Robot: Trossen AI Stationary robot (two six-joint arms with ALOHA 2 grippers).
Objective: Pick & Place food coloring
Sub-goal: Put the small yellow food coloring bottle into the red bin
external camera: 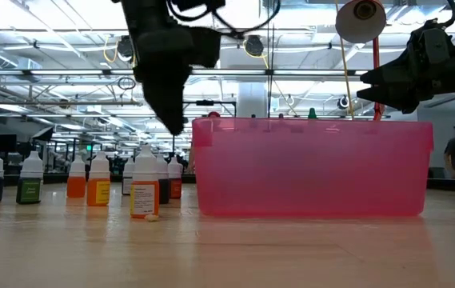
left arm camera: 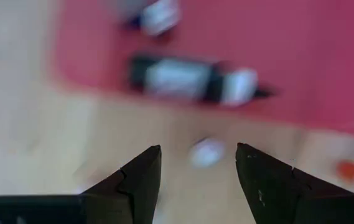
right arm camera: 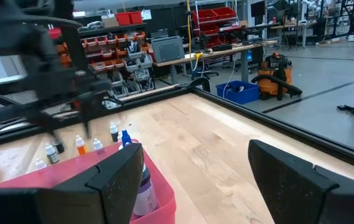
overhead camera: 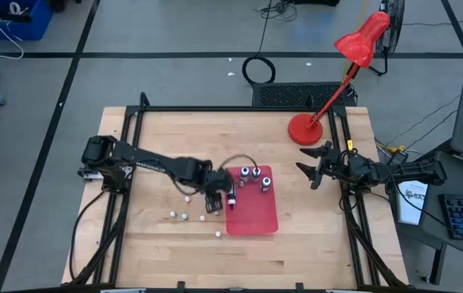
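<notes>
— Food coloring bottles (overhead camera: 254, 178): where are they from where you stand?

— Some stand in the red tray (overhead camera: 257, 218), one lies on its side at the tray's left edge, right under the left gripper (overhead camera: 217, 198). Its fingers (left arm camera: 136, 180) are parted with nothing between them. The wrist picture is blurred; I can't read the label.

— And loose ones?

— More bottles (external camera: 89, 184) stand on the wooden table (overhead camera: 158, 138) left of the tray, white-capped, with orange, green and dark contents. From above they're only small pale dots.

— The other arm?

— The right gripper (overhead camera: 311, 167) waits wide open beside the red lamp (overhead camera: 337, 81). Behind, a workshop with shelves and bins.
</notes>
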